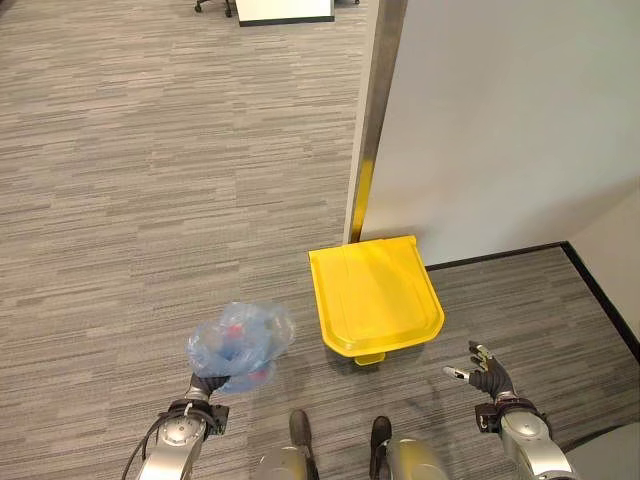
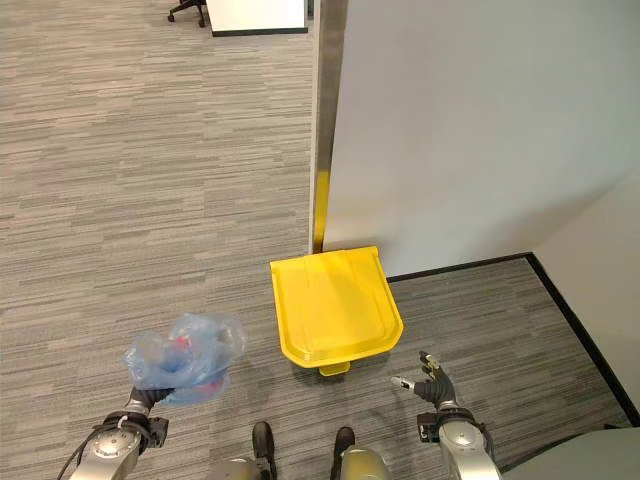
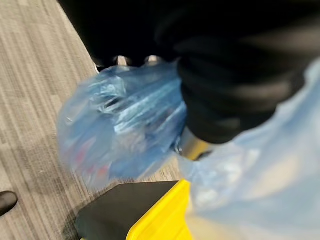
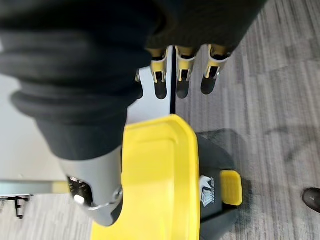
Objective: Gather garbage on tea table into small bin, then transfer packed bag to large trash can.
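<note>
My left hand (image 1: 207,386) is clenched round the neck of the blue garbage bag (image 1: 240,343), held above the carpet left of the shut yellow-lidded pedal bin (image 1: 376,295). My right hand (image 1: 487,373) hangs spread. Unless the yellow pedal (image 4: 231,187) is pressed, the bag will likely land on the lid and slide off.

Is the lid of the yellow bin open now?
No, the yellow lid lies shut over the bin, while the left robot hand holds the blue bag beside it.
</note>
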{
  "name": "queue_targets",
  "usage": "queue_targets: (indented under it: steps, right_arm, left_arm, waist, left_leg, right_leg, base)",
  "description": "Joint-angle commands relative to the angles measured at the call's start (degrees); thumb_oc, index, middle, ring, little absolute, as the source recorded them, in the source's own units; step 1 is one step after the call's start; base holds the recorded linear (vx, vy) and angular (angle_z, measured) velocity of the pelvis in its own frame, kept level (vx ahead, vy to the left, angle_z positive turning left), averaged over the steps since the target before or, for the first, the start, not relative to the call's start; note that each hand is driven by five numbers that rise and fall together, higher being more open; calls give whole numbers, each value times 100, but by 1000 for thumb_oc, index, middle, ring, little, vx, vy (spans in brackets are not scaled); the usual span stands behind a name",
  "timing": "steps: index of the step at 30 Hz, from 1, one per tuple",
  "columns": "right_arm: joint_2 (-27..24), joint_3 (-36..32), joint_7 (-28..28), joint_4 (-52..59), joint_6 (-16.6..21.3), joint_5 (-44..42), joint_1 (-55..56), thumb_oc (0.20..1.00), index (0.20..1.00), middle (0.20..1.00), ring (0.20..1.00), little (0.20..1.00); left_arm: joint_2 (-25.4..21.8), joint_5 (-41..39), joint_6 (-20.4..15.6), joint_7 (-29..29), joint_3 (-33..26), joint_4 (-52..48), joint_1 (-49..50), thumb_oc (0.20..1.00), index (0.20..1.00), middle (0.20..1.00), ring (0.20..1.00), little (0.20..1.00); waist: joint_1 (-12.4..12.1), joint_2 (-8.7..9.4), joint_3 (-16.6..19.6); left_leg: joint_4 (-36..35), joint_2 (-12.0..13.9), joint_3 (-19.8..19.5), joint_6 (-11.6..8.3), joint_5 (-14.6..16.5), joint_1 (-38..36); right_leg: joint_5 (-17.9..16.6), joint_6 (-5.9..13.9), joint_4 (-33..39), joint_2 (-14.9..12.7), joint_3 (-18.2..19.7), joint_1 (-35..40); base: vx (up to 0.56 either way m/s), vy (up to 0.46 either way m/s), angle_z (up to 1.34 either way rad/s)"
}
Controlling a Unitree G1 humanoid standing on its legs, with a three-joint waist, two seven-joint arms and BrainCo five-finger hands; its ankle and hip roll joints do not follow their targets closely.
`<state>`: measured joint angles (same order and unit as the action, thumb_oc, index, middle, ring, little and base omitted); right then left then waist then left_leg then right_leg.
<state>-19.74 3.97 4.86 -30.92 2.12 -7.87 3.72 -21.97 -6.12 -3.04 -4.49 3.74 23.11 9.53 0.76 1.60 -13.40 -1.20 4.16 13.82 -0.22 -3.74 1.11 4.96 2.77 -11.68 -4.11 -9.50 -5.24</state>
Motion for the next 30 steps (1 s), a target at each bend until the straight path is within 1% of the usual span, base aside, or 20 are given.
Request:
queue_targets:
  steps: [1,5,10,14,15,18,19,21,22,23,25,26,27,28,29,30]
  right_arm:
    - [-156,-65,102,160,125,34,18,1000,1000,1000,1000,1000]
    - [-178,-92,112,176,120,61,73,1000,1000,1000,1000,1000]
    - [-197,-91,129,183,134,62,84,1000,1000,1000,1000,1000]
    - [-170,-72,141,176,139,68,2,1000,1000,1000,1000,1000]
    - [-168,-72,142,175,139,68,-1,1000,1000,1000,1000,1000]
    - [-124,-43,149,190,88,94,-110,1000,1000,1000,1000,1000]
    - [-123,-43,150,191,87,94,-111,1000,1000,1000,1000,1000]
    - [-63,-20,135,250,78,92,-130,1000,1000,1000,1000,1000]
    - [-42,-16,125,275,79,85,-123,1000,1000,1000,1000,1000]
    - [-25,-9,128,283,96,70,-125,1000,1000,1000,1000,1000]
    - [-12,16,122,273,78,65,-165,1000,1000,1000,1000,1000]
    - [-13,18,131,264,73,54,-193,1000,1000,1000,1000,1000]
    - [-15,19,131,263,73,53,-195,1000,1000,1000,1000,1000]
    - [-22,11,140,254,73,39,-227,1000,1000,1000,1000,1000]
    - [-23,-15,159,279,93,-7,-245,1000,1000,1000,1000,1000]
    - [-34,-24,149,250,82,1,-232,1000,1000,1000,1000,1000]
  left_arm:
    - [-72,-55,-306,47,-103,-248,-148,200,200,200,200,200]
    - [-36,-56,-297,72,-86,-267,-132,200,200,200,200,200]
    - [1,-52,-295,69,-61,-275,-122,200,200,200,200,200]
    - [-46,-35,-302,41,-80,-314,-115,200,200,200,200,200]
    - [-47,-35,-303,40,-80,-312,-118,200,200,200,200,200]
    - [-118,-75,-305,2,-109,-347,-136,200,200,200,200,200]
    - [-118,-75,-305,2,-109,-347,-137,200,200,200,200,200]
    - [-181,-78,-306,-19,-128,-372,-174,200,200,200,200,200]
    - [-179,-92,-301,-21,-142,-376,-173,200,200,200,200,200]
    - [-190,-83,-293,-31,-154,-384,-182,200,200,200,200,200]
    - [-205,-93,-283,-42,-155,-363,-222,200,200,200,200,200]
    - [-209,-100,-284,-53,-169,-353,-230,200,200,200,200,200]
    - [-208,-101,-285,-53,-170,-352,-232,200,200,200,200,200]
    - [-209,-104,-282,-46,-173,-348,-230,200,200,200,200,200]
    - [-239,-107,-289,-62,-174,-338,-268,200,200,200,200,200]
    - [-232,-98,-315,-56,-174,-292,-320,200,200,200,200,200]
  waist:
    - [96,197,369]
    - [142,160,403]
    - [169,156,419]
    - [138,167,361]
    - [134,168,363]
    - [100,163,286]
    - [97,165,290]
    - [59,157,215]
    - [49,147,217]
    - [42,144,169]
    - [62,136,56]
    - [70,130,7]
    - [70,127,3]
    - [108,106,-52]
    - [172,124,-148]
    - [260,134,-183]
  left_leg:
    - [467,-213,-322,-243,600,66]
    - [389,-199,-314,-267,586,-37]
    - [465,-207,-266,-280,673,-122]
    - [626,-218,-176,-254,812,-53]
    - [638,-216,-172,-252,819,-44]
    - [711,-257,-156,-156,887,103]
    - [710,-259,-152,-154,887,107]
    - [668,-386,-277,-14,944,123]
    - [644,-434,-320,41,967,130]
    - [641,-496,-354,90,1029,79]
    - [624,-585,-418,148,1136,-90]
    - [590,-629,-421,169,1178,-179]
    - [586,-628,-421,170,1181,-186]
    - [517,-668,-416,171,1229,-332]
    - [508,-758,-438,172,1273,-471]
    - [557,-841,-505,168,1375,-559]
  right_leg:
    - [-75,228,965,-1,-33,553]
    - [-81,214,1045,23,-66,640]
    - [-133,234,1220,-11,-126,782]
    - [-232,339,1270,-124,-116,733]
    - [-232,340,1266,-124,-111,726]
    - [-254,414,1013,-230,28,471]
    - [-250,415,1004,-232,32,460]
    - [-130,509,418,-312,159,200]
    - [-138,521,202,-336,187,89]
    - [-152,550,-160,-368,214,-89]
    - [-338,553,-445,-365,231,-443]
    - [-468,557,-446,-380,187,-621]
    - [-464,558,-452,-378,187,-619]
    - [-644,549,-359,-385,100,-880]
    - [-877,573,-147,-359,-4,-1238]
    - [-871,661,337,-322,-118,-1283]
  base:
    - [9,-87,1]
    - [7,-16,4]
    - [8,29,1]
    - [13,91,-4]
    - [-13,115,-12]
    - [10,147,-22]
    - [50,170,-18]
    - [74,222,-13]
    - [87,189,-11]
    - [106,161,-10]
    - [126,141,-4]
    - [84,77,2]
    - [128,69,-14]
    - [191,86,-10]
    - [343,110,-7]
    - [271,72,0]
